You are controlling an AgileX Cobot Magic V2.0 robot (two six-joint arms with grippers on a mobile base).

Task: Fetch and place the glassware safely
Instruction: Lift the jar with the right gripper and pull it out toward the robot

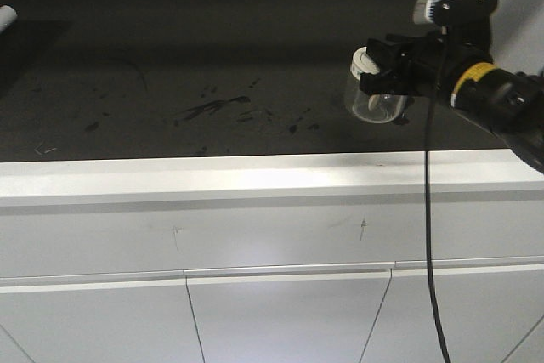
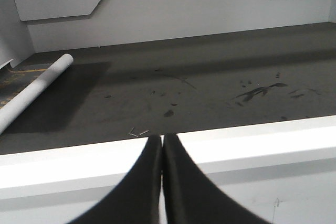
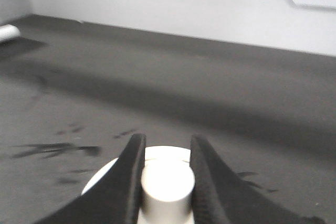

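The glass jar (image 1: 376, 104) is small, squat and clear, with a cream-white lid (image 1: 365, 61). It hangs above the dark worktop at the right, tilted, held by my right gripper (image 1: 382, 70). In the right wrist view the two black fingers (image 3: 128, 177) are shut on the lid's central knob (image 3: 167, 187), with the lid's rim (image 3: 94, 182) showing around them. My left gripper (image 2: 161, 145) is shut and empty, its tips over the white front edge of the counter. It does not show in the front view.
The dark worktop (image 1: 170, 65) has smudges and scratches (image 1: 208, 108) near its middle. A white rolled tube (image 2: 31, 90) lies at the far left on a dark mat. A white counter ledge (image 1: 212, 176) runs along the front; white walls close the back and right.
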